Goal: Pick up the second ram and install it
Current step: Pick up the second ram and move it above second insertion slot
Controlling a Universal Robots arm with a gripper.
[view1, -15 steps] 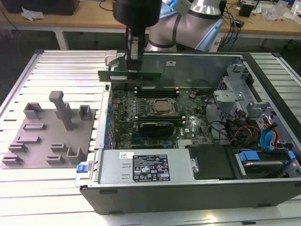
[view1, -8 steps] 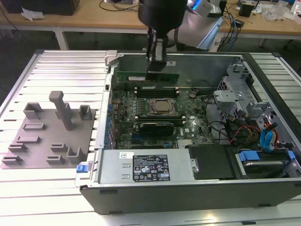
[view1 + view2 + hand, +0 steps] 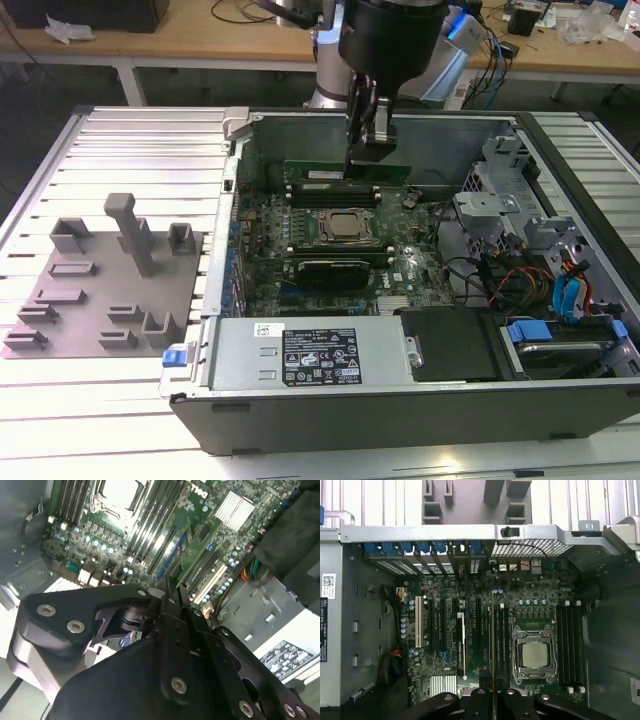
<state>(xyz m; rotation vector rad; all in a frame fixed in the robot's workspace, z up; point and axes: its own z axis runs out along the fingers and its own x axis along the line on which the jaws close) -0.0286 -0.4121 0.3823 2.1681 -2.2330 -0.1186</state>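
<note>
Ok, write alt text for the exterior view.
The arm's black gripper holds a thin dark green memory stick on edge over the green motherboard inside an open dark computer case. A grey plastic fixture plate with upright posts lies at the exterior view's left.

You were working in a robotics lab or electronics workshop: long pale wooden benches (image 3: 180, 45) strewn with loose cables (image 3: 490, 45) stood beyond a slotted silver aluminium table (image 3: 140, 150). On the table lay an opened black metal computer case (image 3: 400, 415) beside a grey plastic fixture plate (image 3: 90, 300).
</note>
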